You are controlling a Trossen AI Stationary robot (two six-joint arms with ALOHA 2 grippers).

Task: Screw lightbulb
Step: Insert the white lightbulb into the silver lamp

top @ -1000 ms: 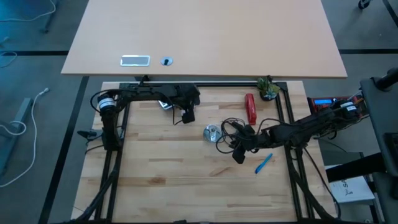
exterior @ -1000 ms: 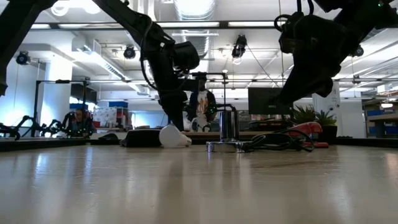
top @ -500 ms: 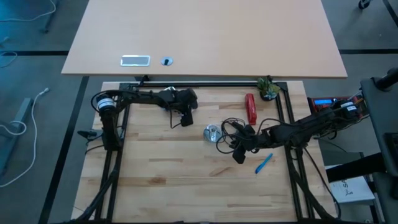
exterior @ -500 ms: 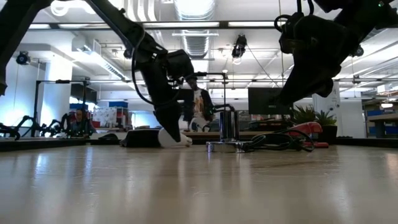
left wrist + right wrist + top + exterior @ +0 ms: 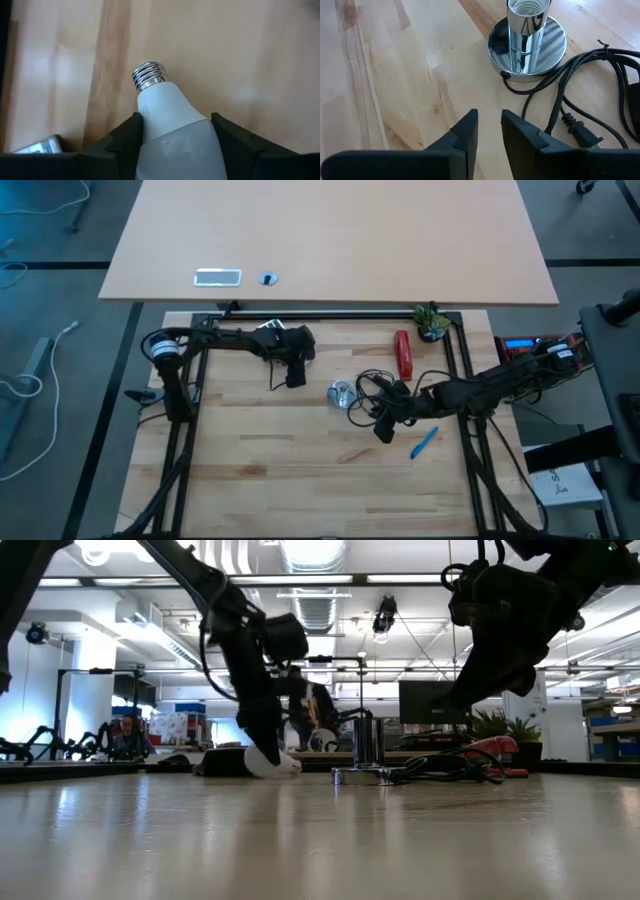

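Note:
The lightbulb (image 5: 172,130), a white frosted globe with a silver screw end (image 5: 148,75), lies on its side on the wooden table (image 5: 268,762). My left gripper (image 5: 175,131) is down over it at the table's far left-middle (image 5: 293,372) and hides it in the high view. The shiny silver socket (image 5: 527,35) with its black cord (image 5: 570,75) stands at the table's middle (image 5: 341,392). My right gripper (image 5: 489,125) hangs above the table just near-right of the socket (image 5: 383,425), empty, its fingers almost together. My left gripper has one finger (image 5: 131,131) on each side of the bulb's white body (image 5: 150,117), where the neck widens into the globe. The fingers come from above at a slant. The bulb lies on the table with its screw end pointing away past the fingertips.
A red stapler (image 5: 403,355) lies at the far right, a small plant (image 5: 431,323) at the far right corner, and a blue pen (image 5: 424,443) near the right arm. The cord loops between the socket and my right gripper. Bare wood lies toward the near edge.
My left gripper has come down and a little toward the table's left edge, onto the bulb. The bulb has slid slightly toward the left edge and stays on the table.

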